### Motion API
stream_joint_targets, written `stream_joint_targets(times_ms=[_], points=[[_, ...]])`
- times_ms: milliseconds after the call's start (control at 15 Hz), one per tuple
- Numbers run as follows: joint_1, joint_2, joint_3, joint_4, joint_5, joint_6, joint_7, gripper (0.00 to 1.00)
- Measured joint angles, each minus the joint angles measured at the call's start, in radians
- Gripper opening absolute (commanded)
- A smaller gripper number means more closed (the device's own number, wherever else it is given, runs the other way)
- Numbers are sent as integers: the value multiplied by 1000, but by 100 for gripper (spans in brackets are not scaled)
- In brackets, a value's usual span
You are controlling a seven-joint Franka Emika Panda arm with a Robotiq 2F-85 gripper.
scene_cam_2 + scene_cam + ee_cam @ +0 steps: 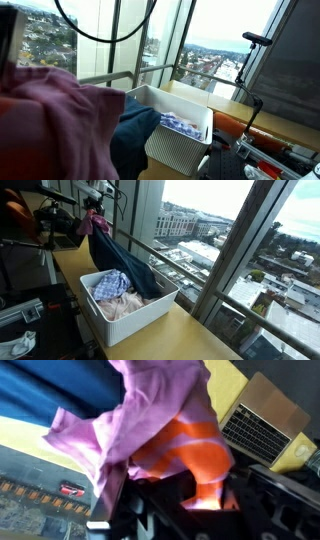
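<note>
One white basket [125, 326], one pink garment [150, 410], one navy garment [120, 260], one laptop [262, 428]

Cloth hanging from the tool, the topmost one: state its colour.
The cloth is pinkish purple with an orange pattern, shown best in the wrist view.

The jaws of the gripper [186, 500] are being hidden by the purple cloth [150, 415], and the laptop [262, 426] is clear of the picture's edge.

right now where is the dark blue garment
In an exterior view the dark blue fabric garment hangs with a pink cloth from the end effector, its lower end trailing into the white plastic basket.
</note>
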Motion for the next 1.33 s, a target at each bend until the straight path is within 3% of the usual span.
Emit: stream_joint_targets(times_ms=[267, 333, 400, 600, 1067, 1333], points=[[-11, 86, -8, 26, 6, 1, -1, 0], [-17, 101, -8, 28, 9, 1, -2, 25], [-23, 114, -8, 28, 11, 1, -3, 26], [-39, 137, -9, 28, 12, 1, -5, 46], [-102, 121, -10, -1, 12, 1, -22, 98], [-189, 50, -51, -115, -4, 16, -81, 100]])
